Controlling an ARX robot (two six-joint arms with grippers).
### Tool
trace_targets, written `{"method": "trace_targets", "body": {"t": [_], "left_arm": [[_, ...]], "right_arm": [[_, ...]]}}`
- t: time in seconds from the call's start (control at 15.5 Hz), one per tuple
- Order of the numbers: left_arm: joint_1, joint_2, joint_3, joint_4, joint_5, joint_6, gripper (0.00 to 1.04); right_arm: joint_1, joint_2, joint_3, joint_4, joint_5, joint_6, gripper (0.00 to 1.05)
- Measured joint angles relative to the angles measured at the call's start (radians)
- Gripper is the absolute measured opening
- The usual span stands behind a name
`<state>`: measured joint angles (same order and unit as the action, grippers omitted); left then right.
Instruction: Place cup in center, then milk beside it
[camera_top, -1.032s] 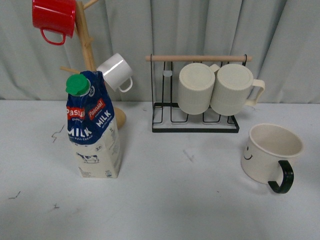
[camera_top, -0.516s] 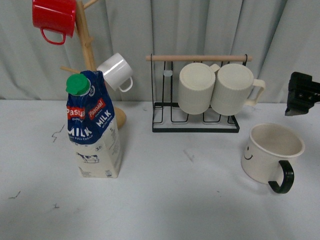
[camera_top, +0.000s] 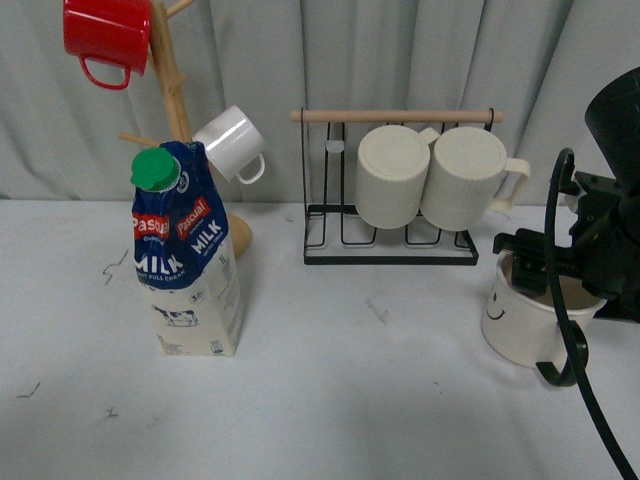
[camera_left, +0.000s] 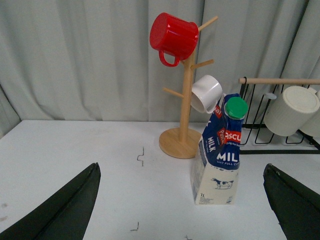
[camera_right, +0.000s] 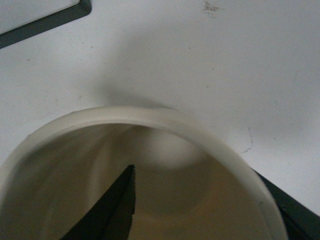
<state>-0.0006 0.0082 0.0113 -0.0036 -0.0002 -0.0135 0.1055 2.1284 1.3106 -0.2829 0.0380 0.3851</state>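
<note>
The cup (camera_top: 515, 325), cream with a black handle and a smiley face, stands at the right of the table. My right gripper (camera_top: 560, 280) is open and down over its rim. In the right wrist view the rim (camera_right: 150, 117) lies between the jaws of my right gripper (camera_right: 195, 172). One finger (camera_right: 112, 215) is inside the cup and the other (camera_right: 295, 215) is outside the wall. The milk (camera_top: 190, 260) stands upright at the left. In the left wrist view my left gripper (camera_left: 181, 166) is open and empty, well short of the milk (camera_left: 219, 150).
A wooden mug tree (camera_top: 170, 100) behind the milk holds a red mug (camera_top: 108, 35) and a white mug (camera_top: 232, 143). A black wire rack (camera_top: 390, 250) at the back centre holds two ribbed cream mugs (camera_top: 393, 175). A curtain closes the back.
My right arm has come in from the right and dropped over the cup, with one finger now inside the rim. The cup and the milk have not moved.
</note>
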Motion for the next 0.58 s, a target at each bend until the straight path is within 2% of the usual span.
{"method": "trace_targets", "body": {"t": [0.32,0.39,0.58], "left_arm": [[0.0,0.0,0.0,0.0,0.0,0.0,0.98],[0.0,0.0,0.0,0.0,0.0,0.0,0.98],[0.0,0.0,0.0,0.0,0.0,0.0,0.98]], "right_arm": [[0.015,0.0,0.018,-0.054,0.014,0.006,0.08],[0.027,-0.032,-0.005,-0.047,0.0,0.01,0.03],[0.08,-0.196,-0.058,-0.04,-0.033,0.011,0.03]]}}
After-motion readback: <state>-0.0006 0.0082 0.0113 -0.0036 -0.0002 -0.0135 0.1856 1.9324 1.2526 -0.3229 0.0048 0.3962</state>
